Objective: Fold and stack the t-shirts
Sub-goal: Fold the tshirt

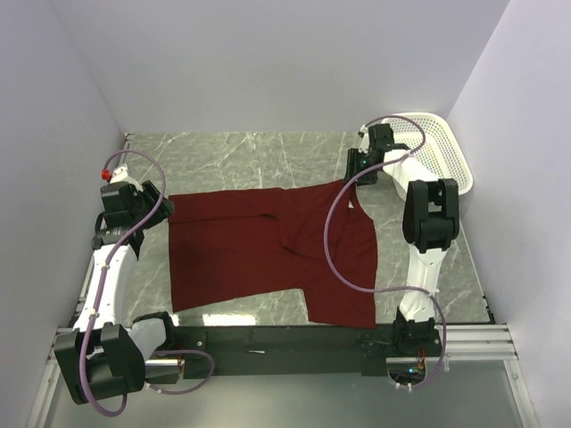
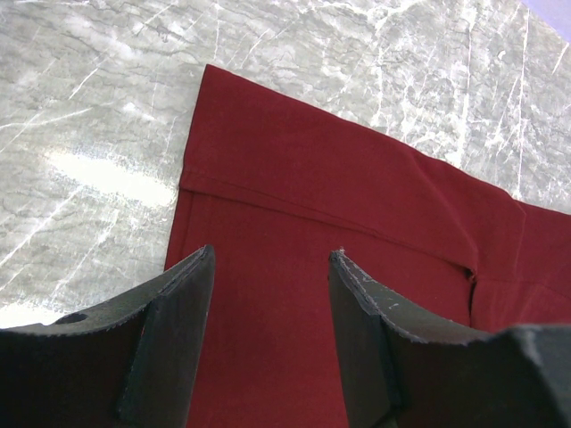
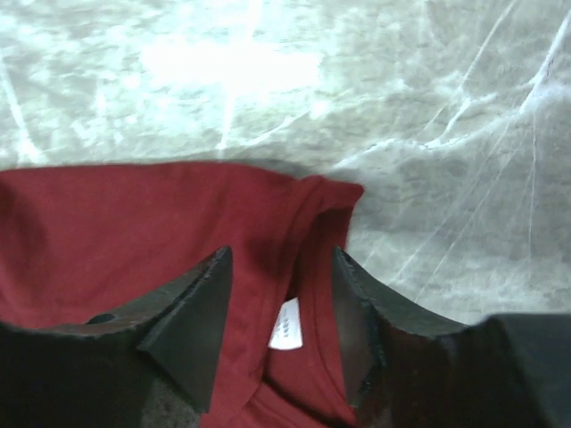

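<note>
T-shirt [image 1: 259, 250] spread across the marble table [image 1: 232, 152], an open gripper over each end.

Dark red and plain, the shirt lies mostly flat, its hem towards the left arm and its collar towards the right, with one part reaching down to the table's near edge. The left gripper [image 2: 272, 267] hangs over the hem end, jaws apart, red cloth showing in the gap between them; a stitched band runs across just beyond its fingertips. The right gripper [image 3: 281, 267] stands over the collar, jaws apart on either side of the neck rib, and the small white neck label [image 3: 286, 325] shows between them. The left gripper is clear of the cloth; whether the right gripper touches it cannot be told. A white perforated basket [image 1: 437, 147] sits in the far right corner, clear of the shirt.
</note>
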Controlling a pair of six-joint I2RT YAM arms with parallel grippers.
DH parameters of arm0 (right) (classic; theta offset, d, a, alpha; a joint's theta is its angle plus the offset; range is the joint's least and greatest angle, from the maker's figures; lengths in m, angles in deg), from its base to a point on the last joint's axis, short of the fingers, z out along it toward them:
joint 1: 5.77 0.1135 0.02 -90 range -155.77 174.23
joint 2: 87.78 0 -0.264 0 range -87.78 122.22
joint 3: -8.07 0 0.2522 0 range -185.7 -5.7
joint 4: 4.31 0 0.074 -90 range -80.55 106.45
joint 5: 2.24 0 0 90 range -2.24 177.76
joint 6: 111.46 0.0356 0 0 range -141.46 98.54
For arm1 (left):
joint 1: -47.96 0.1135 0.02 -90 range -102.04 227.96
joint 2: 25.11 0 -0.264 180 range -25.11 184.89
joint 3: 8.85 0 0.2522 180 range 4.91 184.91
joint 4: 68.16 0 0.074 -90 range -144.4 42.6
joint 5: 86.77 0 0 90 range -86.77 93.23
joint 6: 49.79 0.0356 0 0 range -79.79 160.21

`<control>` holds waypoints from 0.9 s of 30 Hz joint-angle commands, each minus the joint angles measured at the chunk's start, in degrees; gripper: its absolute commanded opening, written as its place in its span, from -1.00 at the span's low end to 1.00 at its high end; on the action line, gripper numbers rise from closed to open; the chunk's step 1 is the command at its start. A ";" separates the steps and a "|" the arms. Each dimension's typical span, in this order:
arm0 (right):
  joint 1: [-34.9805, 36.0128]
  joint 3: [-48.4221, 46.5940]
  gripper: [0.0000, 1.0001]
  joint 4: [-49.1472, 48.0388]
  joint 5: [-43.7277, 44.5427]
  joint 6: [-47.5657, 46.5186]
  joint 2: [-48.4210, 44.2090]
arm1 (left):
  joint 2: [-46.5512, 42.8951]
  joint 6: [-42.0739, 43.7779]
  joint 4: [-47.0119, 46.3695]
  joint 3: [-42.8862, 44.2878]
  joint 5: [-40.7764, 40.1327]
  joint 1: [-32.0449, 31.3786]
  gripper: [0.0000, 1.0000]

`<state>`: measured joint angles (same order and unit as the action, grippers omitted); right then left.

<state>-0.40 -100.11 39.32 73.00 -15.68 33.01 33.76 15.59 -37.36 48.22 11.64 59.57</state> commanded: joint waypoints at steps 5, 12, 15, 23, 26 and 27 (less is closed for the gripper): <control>-0.36 -5.78 -0.01 1.77 -1.58 1.95 3.39 | -0.07 0.98 -1.48 -0.24 1.18 0.07 0.18; -0.97 -8.69 -0.48 2.39 -1.24 2.13 5.59 | -0.25 1.07 -1.31 -0.24 0.82 0.07 0.18; -1.58 -8.68 -0.58 1.77 -0.36 2.13 4.98 | -0.07 1.07 -1.30 -0.16 0.91 0.07 0.18; -3.43 -9.12 -0.88 1.42 3.16 1.69 5.15 | -0.07 0.98 -1.22 -0.16 0.82 0.16 0.18; -3.52 -8.34 -0.88 0.98 3.16 1.60 5.07 | 0.01 1.07 -1.22 -0.16 1.00 0.07 0.18; -3.61 -8.42 -0.86 1.07 2.99 1.51 4.98 | 0.02 0.98 -1.30 -0.16 1.00 0.07 0.18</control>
<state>-3.46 -106.77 41.64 74.59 -13.82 38.49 33.79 15.59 -37.36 48.22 11.62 59.57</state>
